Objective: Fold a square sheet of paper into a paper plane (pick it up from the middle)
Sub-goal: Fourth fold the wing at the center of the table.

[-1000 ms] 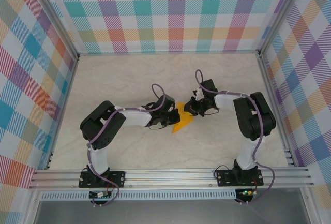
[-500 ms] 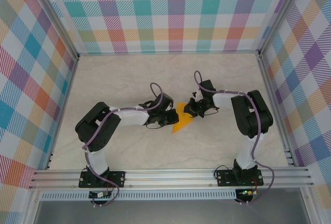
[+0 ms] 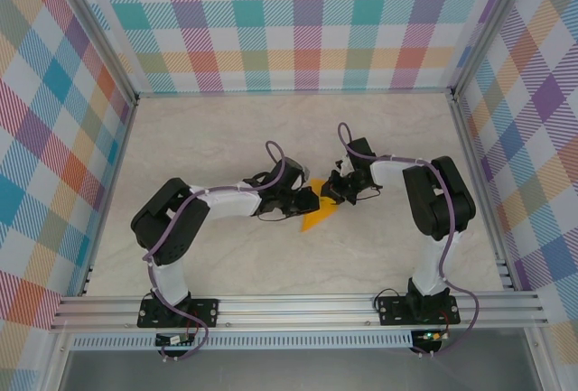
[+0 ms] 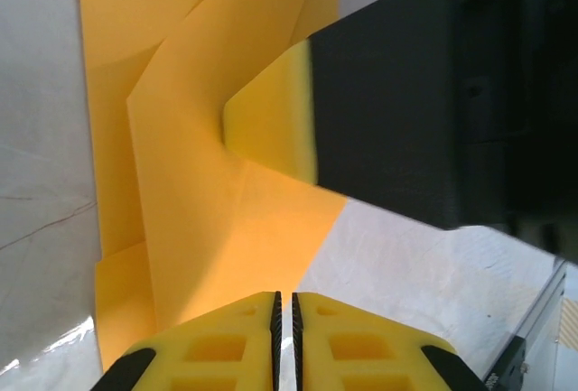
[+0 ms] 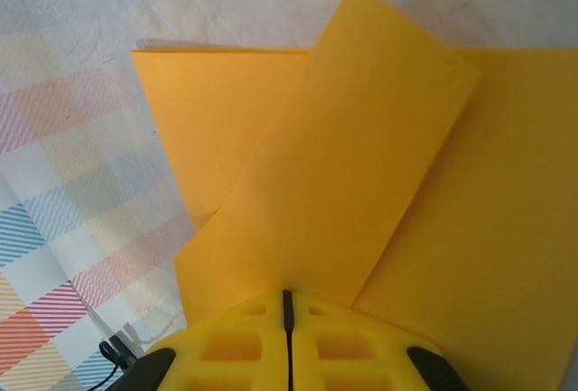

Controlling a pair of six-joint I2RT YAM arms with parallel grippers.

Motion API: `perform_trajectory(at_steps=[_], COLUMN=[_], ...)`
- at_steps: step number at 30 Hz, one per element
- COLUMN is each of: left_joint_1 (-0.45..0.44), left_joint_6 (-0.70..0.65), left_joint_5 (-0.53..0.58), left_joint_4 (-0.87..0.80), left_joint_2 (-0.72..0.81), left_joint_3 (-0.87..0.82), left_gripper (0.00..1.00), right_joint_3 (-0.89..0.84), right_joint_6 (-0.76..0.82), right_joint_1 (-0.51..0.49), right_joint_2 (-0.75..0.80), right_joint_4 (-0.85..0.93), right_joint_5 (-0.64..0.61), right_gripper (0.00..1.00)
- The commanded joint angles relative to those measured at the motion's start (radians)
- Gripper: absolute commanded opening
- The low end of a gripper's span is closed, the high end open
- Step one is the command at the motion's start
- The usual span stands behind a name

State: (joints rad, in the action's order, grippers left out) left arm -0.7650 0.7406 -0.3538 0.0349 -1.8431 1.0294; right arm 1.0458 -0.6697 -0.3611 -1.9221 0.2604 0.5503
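Lifts the left fingers (image 4: 226, 341), nearly pressed together, over the half-folded paper (image 3: 317, 218) central on the surface (image 3: 217, 138), opposite right fingers (image 5: 348, 341) pinching its flap (image 5: 361, 147), likely bracing the next crease.

1. The orange-yellow sheet of paper (image 3: 318, 213) is lying partly folded near the middle of the desk (image 3: 226, 138), its pointed end aiming toward the near left.
2. One long flap (image 5: 361, 165) is slanting across the layers beneath.
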Motion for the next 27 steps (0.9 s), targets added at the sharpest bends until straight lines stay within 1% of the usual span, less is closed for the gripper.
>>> perform_trajectory(at_steps=[1, 6, 11, 14, 20, 27], left_joint_1=[-0.009, -0.011, -0.01, -0.01, -0.012, -0.018], left_joint_6=[0.005, -0.004, -0.017, -0.021, -0.017, 0.0], left_joint_5=[-0.015, 0.025, 0.089, 0.105, 0.084, 0.029], left_joint_4=[-0.018, -0.085, -0.15, -0.164, -0.154, -0.101], left_joint_2=[-0.032, -0.035, -0.027, -0.028, -0.034, 0.045], left_joint_3=[0.013, 0.007, 0.0, -0.003, -0.003, 0.009], left_gripper=[0.13, 0.13, 0.12, 0.12, 0.12, 0.13], right_joint_3=[-0.007, 0.0, 0.005, 0.005, 0.006, 0.003], right_joint_6=[0.003, 0.002, 0.002, 0.002, 0.002, 0.002], right_joint_1=[-0.004, -0.004, -0.004, -0.004, -0.004, -0.004], right_joint_2=[-0.068, -0.07, -0.077, -0.081, -0.082, -0.081], right_joint_4=[0.066, 0.082, 0.09, 0.093, 0.094, 0.096], right_joint_5=[-0.131, -0.148, -0.158, -0.159, -0.158, -0.158], right_gripper=[0.07, 0.07, 0.07, 0.07, 0.07, 0.07])
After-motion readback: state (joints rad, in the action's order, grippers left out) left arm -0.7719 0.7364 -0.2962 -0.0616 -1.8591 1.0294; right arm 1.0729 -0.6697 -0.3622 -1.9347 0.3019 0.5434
